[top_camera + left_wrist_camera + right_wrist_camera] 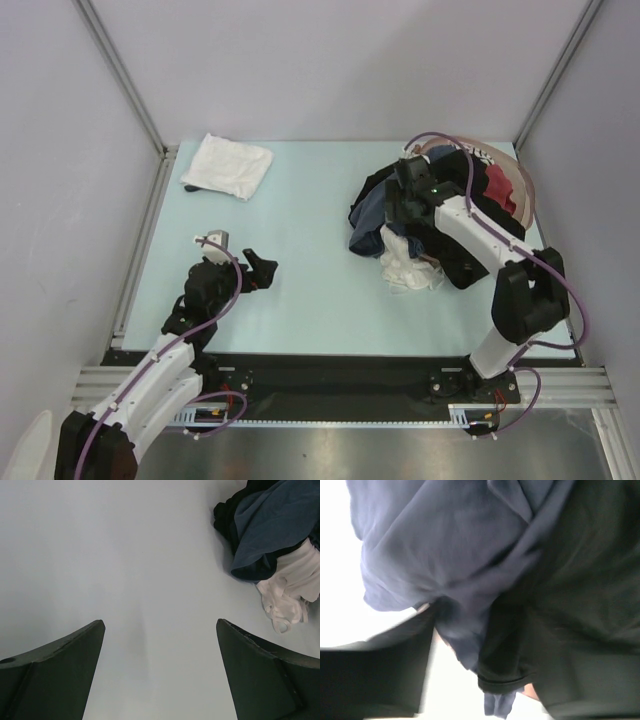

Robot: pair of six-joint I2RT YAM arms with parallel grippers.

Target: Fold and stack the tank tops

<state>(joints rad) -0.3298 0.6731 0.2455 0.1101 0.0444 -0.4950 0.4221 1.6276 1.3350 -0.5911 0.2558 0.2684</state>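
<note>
Tank top, slate grey-blue soft cloth, 1 seen, on left of jumbled clothes pile; R gripper down against it, grip can't tell. 1 folded white cloth far-left. L gripper spread wide, empty.

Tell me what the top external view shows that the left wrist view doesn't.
Only top external: the folded white cloth at the far left, and the right gripper down in the clothes pile. Only left wrist: a close look between the left gripper and its open fingers, just bare table. Both: the slate-blue top and crumpled white garment at the pile's left edge.
</note>
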